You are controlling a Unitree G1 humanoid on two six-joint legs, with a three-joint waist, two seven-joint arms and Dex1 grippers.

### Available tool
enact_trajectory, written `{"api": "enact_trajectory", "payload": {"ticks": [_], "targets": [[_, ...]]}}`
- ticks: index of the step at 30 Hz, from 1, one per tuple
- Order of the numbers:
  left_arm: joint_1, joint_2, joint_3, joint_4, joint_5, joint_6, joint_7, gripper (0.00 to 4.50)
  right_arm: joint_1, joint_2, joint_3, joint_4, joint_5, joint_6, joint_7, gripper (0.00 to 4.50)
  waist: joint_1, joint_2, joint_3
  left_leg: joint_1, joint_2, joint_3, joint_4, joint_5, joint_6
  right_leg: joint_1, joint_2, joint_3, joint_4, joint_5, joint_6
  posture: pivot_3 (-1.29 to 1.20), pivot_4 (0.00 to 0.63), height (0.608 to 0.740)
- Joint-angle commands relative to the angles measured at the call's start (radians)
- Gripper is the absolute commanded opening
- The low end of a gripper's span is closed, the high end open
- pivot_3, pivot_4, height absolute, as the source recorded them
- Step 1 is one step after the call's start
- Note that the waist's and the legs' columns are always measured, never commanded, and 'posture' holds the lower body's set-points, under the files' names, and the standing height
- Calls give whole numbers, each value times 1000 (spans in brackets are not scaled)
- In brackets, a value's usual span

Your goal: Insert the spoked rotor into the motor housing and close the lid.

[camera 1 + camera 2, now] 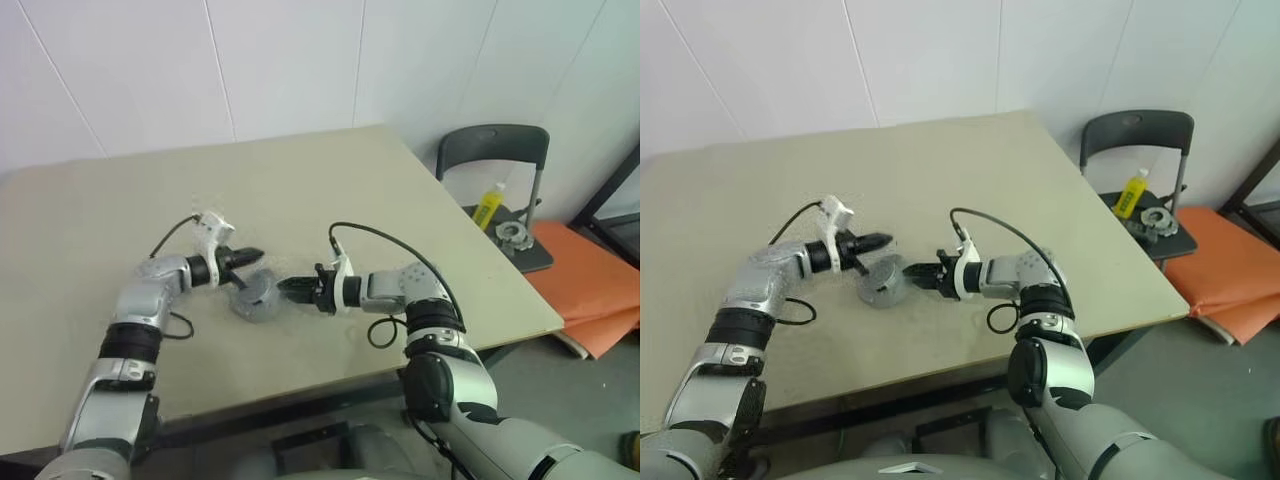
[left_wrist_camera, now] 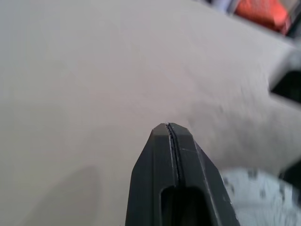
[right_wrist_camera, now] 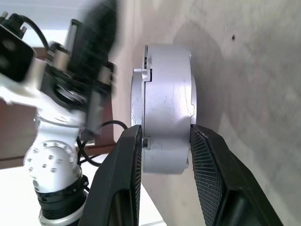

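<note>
The closed motor housing (image 3: 164,108) is being clamped edgewise by the right gripper (image 1: 297,290); the left gripper (image 1: 252,256), shut and empty, is hovering beside it; squeezing should be kept even.

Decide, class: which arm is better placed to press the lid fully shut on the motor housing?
Probably the left. The right tool already clamps the motor housing by its edges, steadying it, while the left tool, shut and holding nothing, sits right beside it.
</note>
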Motion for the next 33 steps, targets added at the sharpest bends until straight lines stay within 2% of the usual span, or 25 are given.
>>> {"api": "enact_trajectory", "payload": {"ticks": [1,5,7,17,20,23,27,31,32,33], "targets": [[-39,1,102,-51,-93,100,55,0,-35,42,3,3,46,-22,24,1221,0,0,0,-3,0,0,1,0,0,-4,0,0,1,0,0,0,0,740],[-47,-3,197,-39,-170,184,114,0,-45,38,7,24,52,-38,27,1221,-1,0,0,-7,0,0,0,0,0,-8,0,1,2,3,-4,0,0,740],[-53,-4,281,-10,-242,295,182,0,-51,30,6,32,57,-48,35,1221,-3,0,0,-6,0,0,1,0,0,-8,0,1,3,3,-4,0,0,740],[106,21,450,-84,-413,693,323,0,-86,-5,-17,83,74,-124,46,1221,-2,-2,0,-6,0,0,2,0,0,-8,0,1,5,1,-1,0,0,740],[163,23,478,-138,-446,759,342,602,-87,-9,-16,88,78,-134,48,1221,-1,-2,0,-7,0,0,2,0,0,-8,0,1,4,3,-4,0,0,740],[175,13,529,-154,-484,802,372,1586,-83,-8,-13,86,80,-138,49,1221,1,-2,0,-7,0,0,2,0,0,-8,-1,1,3,3,-4,0,0,740],[133,-40,662,-116,-576,875,466,2959,-74,0,-10,80,81,-146,49,1221,1,-2,-1,-7,0,0,2,0,0,-8,-1,1,4,3,-5,0,0,740],[133,-80,715,-133,-621,929,530,4279,-66,3,-4,71,80,-147,51,1221,0,-2,-1,-7,-1,0,3,0,0,-8,-1,1,4,3,-5,0,0,740],[139,-84,719,-137,-624,939,545,4474,-64,4,-3,67,80,-147,51,1221,-1,-3,-1,-7,-1,0,3,0,0,-8,-1,1,4,3,-5,0,0,740],[145,-87,720,-139,-624,947,558,4474,-61,4,-2,64,80,-146,51,1221,-2,-3,-1,-7,-1,0,2,0,0,-8,-1,1,4,3,-5,0,0,740]]}}
